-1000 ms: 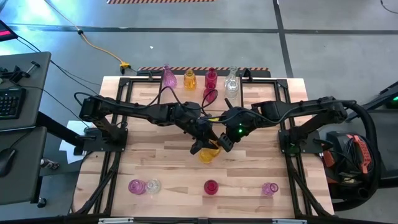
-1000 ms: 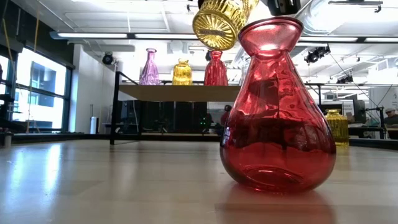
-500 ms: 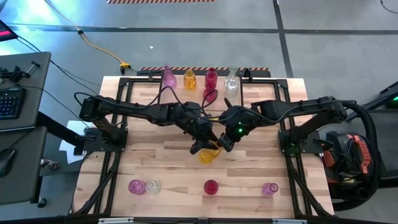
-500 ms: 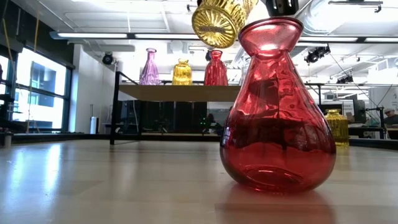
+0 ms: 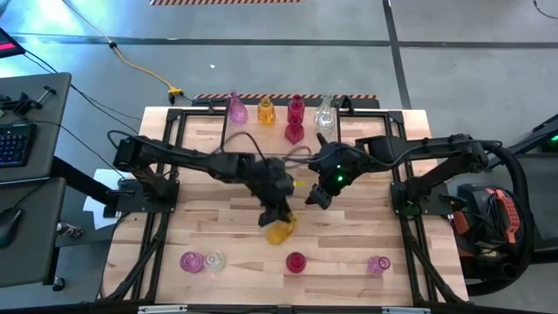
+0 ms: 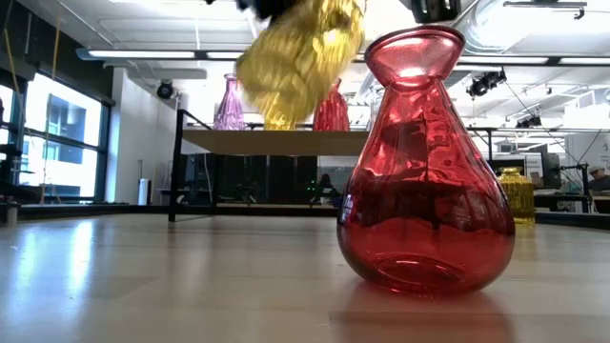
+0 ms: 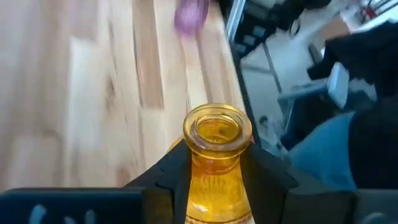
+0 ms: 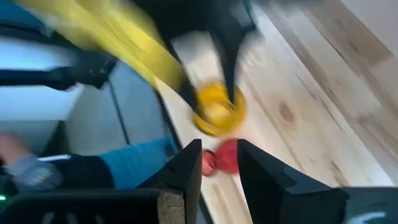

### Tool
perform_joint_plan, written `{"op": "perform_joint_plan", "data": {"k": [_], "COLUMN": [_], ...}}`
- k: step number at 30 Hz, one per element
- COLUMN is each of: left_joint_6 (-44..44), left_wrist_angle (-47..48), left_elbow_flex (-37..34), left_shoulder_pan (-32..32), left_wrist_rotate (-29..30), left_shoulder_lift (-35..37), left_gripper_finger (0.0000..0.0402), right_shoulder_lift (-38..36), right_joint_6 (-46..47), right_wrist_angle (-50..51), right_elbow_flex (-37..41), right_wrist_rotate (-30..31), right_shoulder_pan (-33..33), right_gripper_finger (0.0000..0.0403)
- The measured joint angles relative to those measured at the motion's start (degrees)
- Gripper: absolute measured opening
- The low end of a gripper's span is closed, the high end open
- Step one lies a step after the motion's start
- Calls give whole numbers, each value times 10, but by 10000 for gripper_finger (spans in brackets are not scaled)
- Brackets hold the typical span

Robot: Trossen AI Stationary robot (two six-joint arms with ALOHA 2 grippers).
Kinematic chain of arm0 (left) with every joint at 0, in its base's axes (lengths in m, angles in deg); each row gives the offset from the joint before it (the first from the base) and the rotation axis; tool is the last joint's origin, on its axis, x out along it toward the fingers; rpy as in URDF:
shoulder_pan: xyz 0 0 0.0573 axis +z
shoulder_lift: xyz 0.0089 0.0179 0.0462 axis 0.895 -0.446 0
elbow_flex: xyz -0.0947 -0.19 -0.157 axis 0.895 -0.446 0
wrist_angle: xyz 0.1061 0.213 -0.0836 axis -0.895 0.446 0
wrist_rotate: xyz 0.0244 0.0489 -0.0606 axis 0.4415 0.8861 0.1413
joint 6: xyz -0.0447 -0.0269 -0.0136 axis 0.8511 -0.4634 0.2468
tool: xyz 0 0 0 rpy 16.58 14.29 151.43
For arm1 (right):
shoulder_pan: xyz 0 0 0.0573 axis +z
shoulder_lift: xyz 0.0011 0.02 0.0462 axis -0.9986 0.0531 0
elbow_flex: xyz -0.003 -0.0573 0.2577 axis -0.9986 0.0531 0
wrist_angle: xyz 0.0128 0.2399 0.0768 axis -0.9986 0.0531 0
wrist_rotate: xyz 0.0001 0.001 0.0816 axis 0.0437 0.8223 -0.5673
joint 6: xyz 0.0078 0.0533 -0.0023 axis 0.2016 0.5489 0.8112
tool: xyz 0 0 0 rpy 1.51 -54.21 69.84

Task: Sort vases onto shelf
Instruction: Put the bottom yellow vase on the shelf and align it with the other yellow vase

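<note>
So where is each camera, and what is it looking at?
High view: above, looking down on the table, both arms showing.
Low view: at tabletop height, facing the red vase and the shelf.
Left wrist view: left pincer gripping the yellow vase.
Right wrist view: right pincer, empty.
All four views show the yellow vase.

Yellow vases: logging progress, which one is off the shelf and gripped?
The amber-yellow vase mid-table, its neck in the left gripper; the other yellow vase stands on the shelf.

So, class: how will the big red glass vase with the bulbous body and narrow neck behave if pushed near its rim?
The red glass vase would probably slide or rock rather than topple: its wide base sits flat. Being smooth glass, it looks slippery and breakable.
</note>
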Motion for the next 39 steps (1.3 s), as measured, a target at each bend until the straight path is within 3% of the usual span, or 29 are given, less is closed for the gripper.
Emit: {"op": "perform_joint_plan", "data": {"k": [4,15,23,29,34,39], "left_joint_6": [-20,-47,-51,-37,-36,-36], "left_wrist_angle": [-12,-9,3,3,4,23], "left_elbow_flex": [5,5,-15,-36,-37,-37], "left_shoulder_pan": [1,-4,-3,-3,-3,-2], "left_wrist_rotate": [28,96,120,146,156,186], "left_shoulder_lift": [4,25,29,35,37,37], "left_gripper_finger": [88,80,32,12,5,3], "right_shoulder_lift": [0,-1,-6,-6,-5,-5], "right_joint_6": [3,12,26,11,-18,-32], "right_wrist_angle": [-2,-2,27,101,98,91], "right_elbow_flex": [0,2,2,2,3,24], "right_wrist_rotate": [18,16,30,89,112,185], "right_shoulder_pan": [-4,-4,6,16,16,20], "right_gripper_finger": [111,125,125,125,125,125]}}
